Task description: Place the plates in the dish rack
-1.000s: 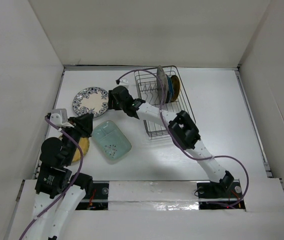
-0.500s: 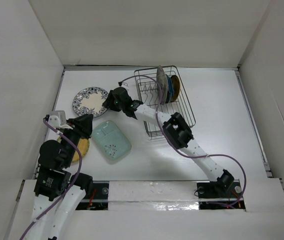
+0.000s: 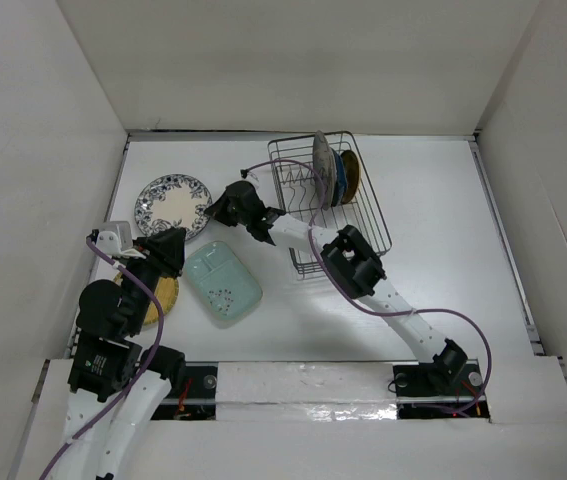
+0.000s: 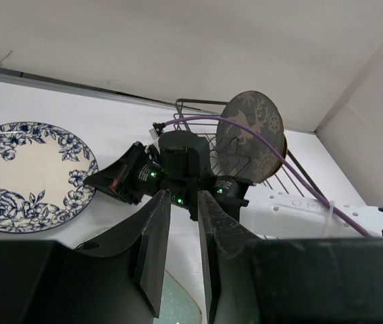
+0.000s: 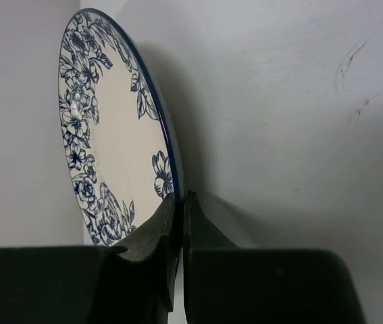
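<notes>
The round blue-and-white floral plate (image 3: 171, 203) (image 5: 110, 135) lies at the far left of the table. My right gripper (image 3: 216, 212) (image 5: 181, 197) is shut on its right rim. In the black wire dish rack (image 3: 368, 215) a dark grey plate (image 3: 321, 165) (image 4: 248, 135) stands upright, with a blue plate (image 3: 338, 176) and a gold one (image 3: 352, 172) behind it. The mint-green speckled plate (image 3: 223, 282) lies flat near the front. My left gripper (image 3: 173, 243) (image 4: 183, 197) hovers by its left end, jaws a narrow gap apart with nothing between them. A yellow plate (image 3: 165, 297) lies partly hidden under the left arm.
White walls close in the table on the left, back and right. The right arm (image 3: 358, 262) stretches across the rack's near-left corner. A purple cable (image 3: 293, 175) loops over the rack.
The right gripper has reached left and shut on the floral plate's rim, and the plate has slid a little left. The left arm has barely moved.
</notes>
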`<action>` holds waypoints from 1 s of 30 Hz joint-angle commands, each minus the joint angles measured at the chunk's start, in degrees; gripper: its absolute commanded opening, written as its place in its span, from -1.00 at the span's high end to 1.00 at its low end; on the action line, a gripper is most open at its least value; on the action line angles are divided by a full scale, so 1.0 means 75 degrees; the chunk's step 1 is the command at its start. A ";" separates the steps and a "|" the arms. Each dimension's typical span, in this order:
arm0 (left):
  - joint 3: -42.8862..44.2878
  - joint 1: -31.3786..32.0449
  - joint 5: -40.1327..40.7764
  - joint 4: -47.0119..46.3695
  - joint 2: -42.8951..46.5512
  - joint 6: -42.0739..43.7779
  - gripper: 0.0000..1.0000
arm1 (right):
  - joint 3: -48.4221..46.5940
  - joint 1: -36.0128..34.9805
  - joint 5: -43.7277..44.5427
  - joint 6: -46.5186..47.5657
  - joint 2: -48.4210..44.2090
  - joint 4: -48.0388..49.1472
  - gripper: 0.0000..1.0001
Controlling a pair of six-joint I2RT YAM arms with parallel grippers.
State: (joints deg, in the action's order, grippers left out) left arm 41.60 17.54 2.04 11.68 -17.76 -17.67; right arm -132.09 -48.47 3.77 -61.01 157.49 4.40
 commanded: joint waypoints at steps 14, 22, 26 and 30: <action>0.0008 0.0028 0.0149 -0.0245 -0.0011 -0.0011 0.58 | 0.2692 -0.0217 0.2507 0.3129 -0.5068 0.2015 1.00; -0.0016 0.0028 0.0021 -0.0233 -0.0046 -0.0023 0.58 | 0.4416 0.0379 0.4849 0.5707 -0.7005 0.1300 1.00; -0.0028 0.0028 -0.0026 -0.0257 -0.0128 -0.0023 0.58 | 0.4838 0.0731 0.5309 0.6563 -0.7592 0.1265 1.00; -0.0039 0.0028 -0.0038 -0.0257 -0.0140 -0.0023 0.57 | 0.4676 0.0884 0.5754 0.7756 -0.7675 0.1112 1.00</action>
State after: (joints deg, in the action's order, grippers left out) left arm 41.60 17.54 2.20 11.88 -18.11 -17.67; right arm -95.31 -41.21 41.65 -9.58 103.20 5.06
